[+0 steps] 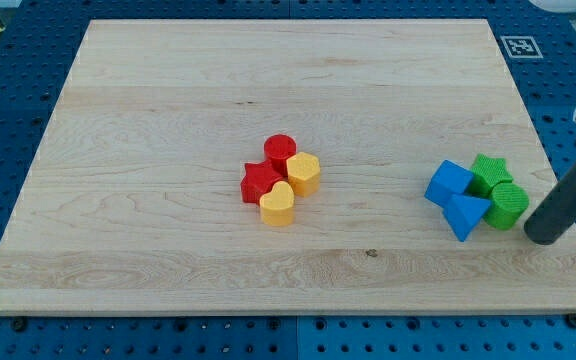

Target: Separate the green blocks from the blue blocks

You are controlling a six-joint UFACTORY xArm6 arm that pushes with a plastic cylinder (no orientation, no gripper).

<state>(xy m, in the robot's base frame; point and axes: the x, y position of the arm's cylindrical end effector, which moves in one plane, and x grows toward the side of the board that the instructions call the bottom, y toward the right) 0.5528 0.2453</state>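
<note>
Wooden counter (168,150) fills most of the view, set on a blue pegboard base (8,110). My tip (544,236) sits at the view's right, near the counter's right edge, just beside the green cylinder (509,205) on its right; can't tell if touching, looks v. close. The tool is a plain dark rod (568,195) slanting up & right out of view, so nothing on it opens, closes or grips. Task blocks are bunched in one cluster right of centre: blue cube (449,184) at the cluster's left, blue triangular block (466,214) just below and right of it, the two touching. Green star (489,170) sits at the cluster's top, against the blue cube's right side; green cylinder is just below the star, touching it, and next to the blue triangular block's right edge. So greens on the right half, blues on the left half, all packed w/ no gap. Well apart, near the counter's middle, a 2nd cluster: red cylinder (280,150) on top, red star (259,182) lower left, yellow hexagonal block (304,173) at right, yellow heart (277,204) at the bottom, all touching. A black & white marker tag (519,45) sits at the counter's top right corner.
</note>
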